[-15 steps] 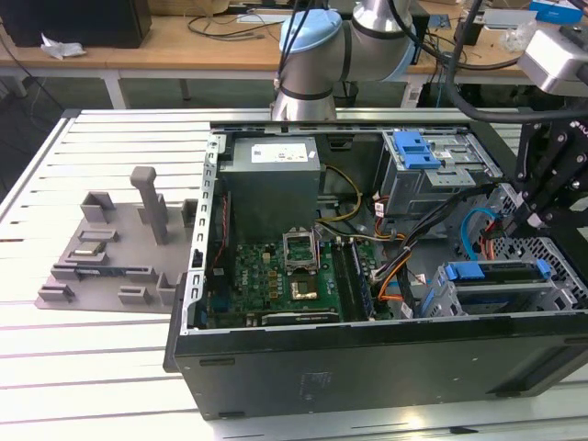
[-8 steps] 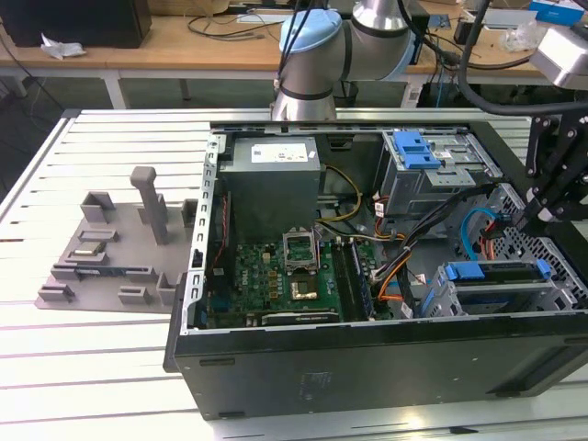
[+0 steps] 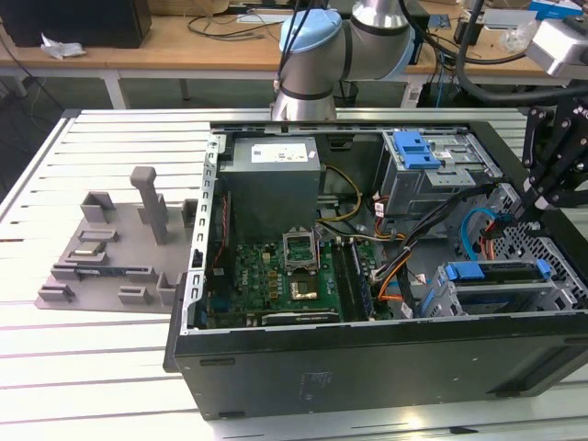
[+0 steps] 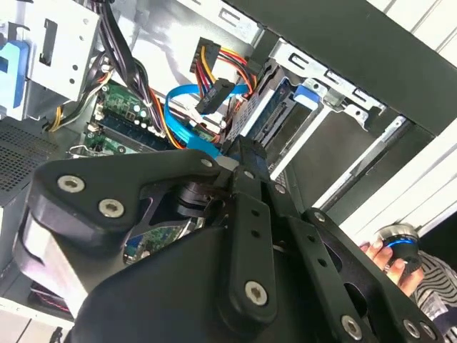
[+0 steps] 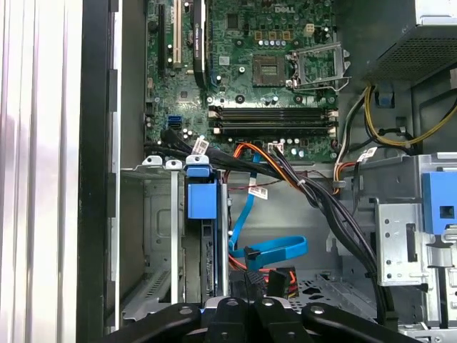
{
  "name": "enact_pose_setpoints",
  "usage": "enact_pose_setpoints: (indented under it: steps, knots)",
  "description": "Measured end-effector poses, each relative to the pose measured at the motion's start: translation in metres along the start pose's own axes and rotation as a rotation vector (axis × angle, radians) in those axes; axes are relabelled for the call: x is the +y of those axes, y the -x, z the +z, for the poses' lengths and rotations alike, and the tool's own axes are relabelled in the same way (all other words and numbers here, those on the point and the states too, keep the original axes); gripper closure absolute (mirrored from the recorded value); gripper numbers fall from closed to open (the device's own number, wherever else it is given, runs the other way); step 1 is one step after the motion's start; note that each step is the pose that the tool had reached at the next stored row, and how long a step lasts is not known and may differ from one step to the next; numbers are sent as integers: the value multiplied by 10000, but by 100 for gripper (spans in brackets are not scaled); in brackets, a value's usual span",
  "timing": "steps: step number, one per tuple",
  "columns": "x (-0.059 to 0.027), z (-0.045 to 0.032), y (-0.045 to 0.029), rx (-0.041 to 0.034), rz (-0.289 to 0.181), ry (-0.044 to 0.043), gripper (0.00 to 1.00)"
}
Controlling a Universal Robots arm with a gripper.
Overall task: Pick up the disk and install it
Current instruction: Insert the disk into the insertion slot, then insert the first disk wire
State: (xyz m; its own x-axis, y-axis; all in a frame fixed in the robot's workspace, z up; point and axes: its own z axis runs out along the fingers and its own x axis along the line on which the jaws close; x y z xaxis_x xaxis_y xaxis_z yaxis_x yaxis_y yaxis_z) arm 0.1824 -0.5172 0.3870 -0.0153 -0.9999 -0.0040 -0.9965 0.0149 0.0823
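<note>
You find the disk (image 3: pixel 496 276) already seated in its drive bay at lower right, while the gripper (image 3: pixel 551 188) hovers beside it, finger state indeterminable.

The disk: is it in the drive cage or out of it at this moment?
In. The disk sits edge-up in the drive cage; the first wrist view shows its blue carrier between the cage rails. The pincer is beside it.

case (image 3: pixel 367 363): black tower, side panel off, lying on slatted white counter (image 3: pixel 101 367)
motherboard (image 3: pixel 276 276): green, empty CPU socket (image 5: pixel 270 68)
power supply (image 3: pixel 273 179): grey box, white sticker
fixture (image 3: pixel 115 253): grey, beside case at the exterior view's left
SATA cable (image 5: pixel 275 248): blue, loose
</note>
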Motion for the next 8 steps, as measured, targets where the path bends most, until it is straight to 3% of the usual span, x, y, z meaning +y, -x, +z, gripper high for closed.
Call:
enact_pose_setpoints:
  steps: [4,7,8]
  knots:
    - [-1,0,0,0,1,0,89]
    - [-1,0,1,0,0,0,71]
    - [-1,0,1,0,0,0,71]
